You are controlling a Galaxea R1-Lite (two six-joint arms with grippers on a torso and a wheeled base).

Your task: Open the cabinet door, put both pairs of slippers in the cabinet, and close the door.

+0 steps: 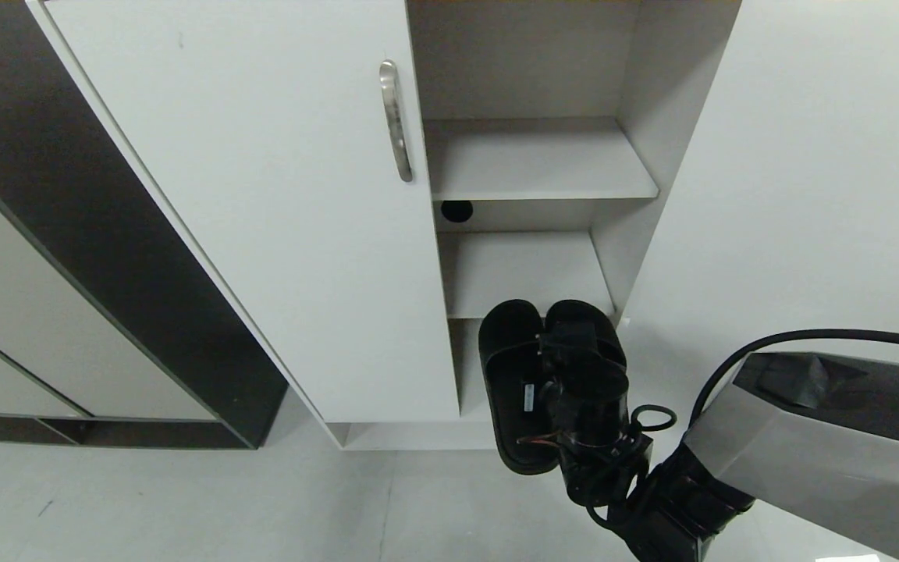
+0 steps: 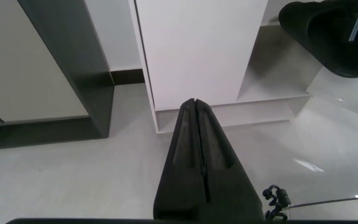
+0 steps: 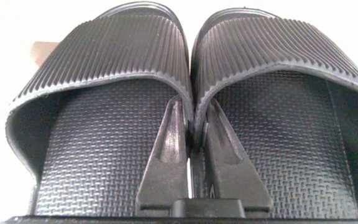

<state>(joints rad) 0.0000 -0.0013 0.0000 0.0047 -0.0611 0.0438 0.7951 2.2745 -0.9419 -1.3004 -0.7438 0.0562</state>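
Pinching two black rubber slippers (image 3: 117, 143) by their touching inner walls, the right gripper (image 3: 191, 109) is holding them side by side as one pair. Its jaws are standing only narrowly apart, one finger lying inside each slipper, with the two walls squeezed between them. Arching just beyond the fingertips (image 3: 174, 118) are the two broad straps, moulded in fine parallel ribs. Either side of the jaws, the footbeds are showing a small raised criss-cross pattern.

Ahead of these jaws, the white flat-panelled cabinet (image 1: 637, 94) is standing open on one side. The pair is hanging in front of its lowest compartment, with the rounded toe ends nearest it. Two plain white shelves are sitting higher up: one upper shelf (image 1: 535, 160) and one lower shelf (image 1: 524, 269). One closed white door (image 1: 262, 195) is carrying one curved brushed-metal handle (image 1: 395, 121).

The left gripper (image 2: 195, 102) is hovering over the glossy pale grey floor (image 2: 73, 180), its two dark tapered jaws pressed together on nothing. Beyond their tips, the cabinet's base is showing.
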